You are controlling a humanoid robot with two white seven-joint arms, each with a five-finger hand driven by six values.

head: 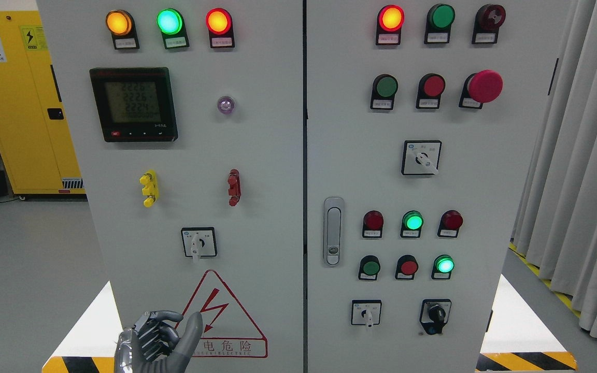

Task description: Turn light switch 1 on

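While above the left hand [156, 342] — rotary switch [198, 242]; handle [195, 252] down

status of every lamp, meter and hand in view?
Top-left amber lamp: lit.
Top-left green lamp: lit.
Top-left red lamp: lit.
Meter: display on.
Clear lamp: unlit.
Top-right red lamp: lit.
Top-right green lamp: unlit.
Mid-row green lamp: lit.
Lower-right green button: lit.
Door handle: flush, closed.
Left hand: low, fingers curled, holding nothing.
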